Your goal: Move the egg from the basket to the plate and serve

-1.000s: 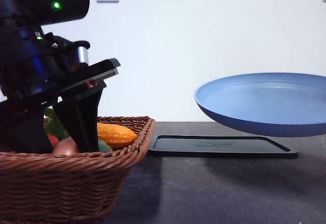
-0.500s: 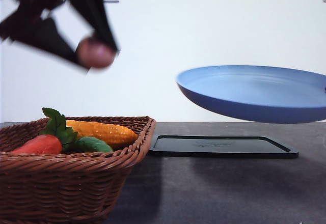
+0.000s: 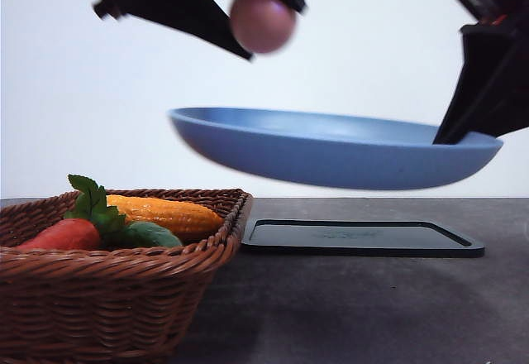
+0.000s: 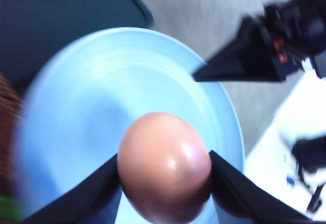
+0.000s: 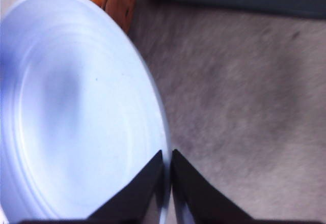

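Note:
High in the front view, my left gripper [image 3: 263,8] is shut on the pinkish-brown egg [image 3: 262,18]; the left wrist view shows the egg [image 4: 164,165] clamped between both fingers, directly over the blue plate [image 4: 102,107]. The plate [image 3: 331,147] hangs in the air above the table, tilted slightly. My right gripper [image 3: 467,128] pinches its right rim, and the right wrist view shows the gripper [image 5: 167,175] closed on the plate's [image 5: 66,112] edge. The wicker basket [image 3: 116,289] stands at the front left.
The basket holds a yellow corn cob [image 3: 169,213], a red-orange vegetable with green leaves [image 3: 68,233] and a green vegetable [image 3: 150,234]. A flat black tray [image 3: 359,238] lies on the dark table [image 3: 372,314] under the plate. A white wall stands behind.
My left gripper lifted the egg out of the basket and carried it up and right. The right arm moved the plate left, under the egg.

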Robot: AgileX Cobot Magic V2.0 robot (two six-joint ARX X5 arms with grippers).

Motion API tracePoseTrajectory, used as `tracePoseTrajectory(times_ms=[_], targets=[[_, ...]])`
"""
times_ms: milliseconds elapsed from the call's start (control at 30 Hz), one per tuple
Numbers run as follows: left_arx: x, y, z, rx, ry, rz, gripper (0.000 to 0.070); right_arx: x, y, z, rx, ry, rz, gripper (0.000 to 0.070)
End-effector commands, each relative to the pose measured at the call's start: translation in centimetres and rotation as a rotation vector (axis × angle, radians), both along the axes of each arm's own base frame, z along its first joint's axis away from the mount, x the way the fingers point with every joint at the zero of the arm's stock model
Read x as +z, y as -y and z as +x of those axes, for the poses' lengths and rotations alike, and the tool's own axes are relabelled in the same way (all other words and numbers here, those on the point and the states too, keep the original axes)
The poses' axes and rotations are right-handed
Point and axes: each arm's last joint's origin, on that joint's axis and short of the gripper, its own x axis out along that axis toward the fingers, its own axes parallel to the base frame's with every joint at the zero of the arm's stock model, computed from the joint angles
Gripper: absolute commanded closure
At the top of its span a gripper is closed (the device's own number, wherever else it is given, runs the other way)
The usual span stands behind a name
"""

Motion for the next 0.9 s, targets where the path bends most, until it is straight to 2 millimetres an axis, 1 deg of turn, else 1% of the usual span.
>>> tracePoseTrajectory(times_ms=[0, 233, 367, 500, 533, 567, 700, 767, 867], targets=[[-0.3, 1.0, -0.1, -0.041, 0.012, 0.014, 0.0546, 0.3, -0.6, 0.3, 0.021, 0.001, 0.01, 0.07], [-3.0, 2.9, 0.4, -0.079, -0.037, 0.104, 0.0545, 0.1, -1.2, 0.2, 0.049, -0.008, 0.006, 0.07], [-4.3, 3.4, 0.7, -0.08, -0.07, 0.149, 0.0545, 0.1, -1.2, 0.2, 0.049, -0.009, 0.005, 0.07], [-5.0, 3.6, 0.9, -0.085, -0.089, 0.182, 0.054, 0.1, -1.2, 0.2, 0.051, -0.008, 0.005, 0.07], [-5.1, 3.6, 0.9, -0.086, -0.091, 0.185, 0.0525, 0.1, -1.2, 0.2, 0.052, -0.007, 0.004, 0.07], [-5.1, 3.6, 0.9, -0.087, -0.091, 0.186, 0.0494, 0.1, -1.2, 0.2, 0.053, -0.006, 0.004, 0.07], [-5.1, 3.7, 0.9, -0.091, -0.083, 0.182, 0.0348, 0.1, -1.2, 0.2, 0.056, -0.002, 0.001, 0.07], [-5.0, 3.7, 0.9, -0.09, -0.082, 0.18, 0.0304, 0.1, -1.2, 0.2, 0.055, -0.001, -0.001, 0.07], [-5.0, 3.7, 0.9, -0.09, -0.081, 0.178, 0.0267, 0.1, -1.2, 0.2, 0.054, -0.001, -0.002, 0.07]])
